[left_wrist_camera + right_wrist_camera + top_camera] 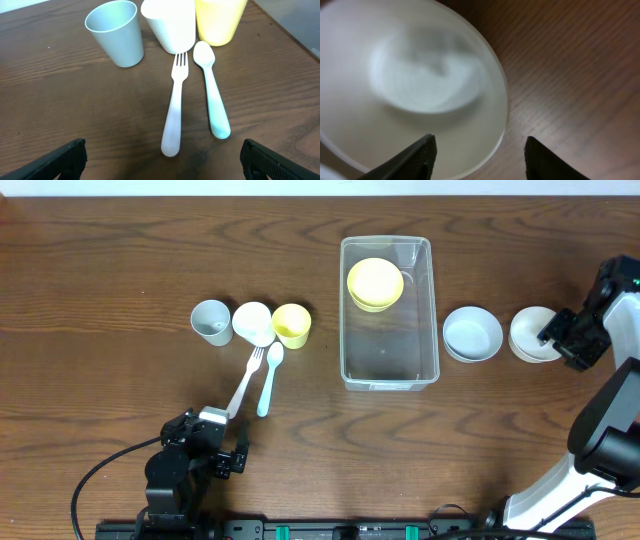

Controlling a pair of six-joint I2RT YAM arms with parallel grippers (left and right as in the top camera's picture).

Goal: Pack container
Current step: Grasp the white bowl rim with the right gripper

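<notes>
The clear plastic container (388, 370) stands mid-table with a yellow bowl (375, 282) inside at its far end. My right gripper (556, 338) is open at the right rim of a white bowl (530, 332); in the right wrist view its fingers (480, 157) straddle that rim (435, 85). A pale blue-white bowl (472, 333) sits left of it. My left gripper (228, 445) is open and empty, low near the front edge, just short of the handles of a white fork (175, 105) and a pale blue spoon (212, 95).
A blue-grey cup (211, 321), a white cup (252, 323) and a yellow cup (292, 325) stand in a row left of the container, behind the fork (244, 378) and spoon (269, 378). The cups show in the left wrist view (114, 32).
</notes>
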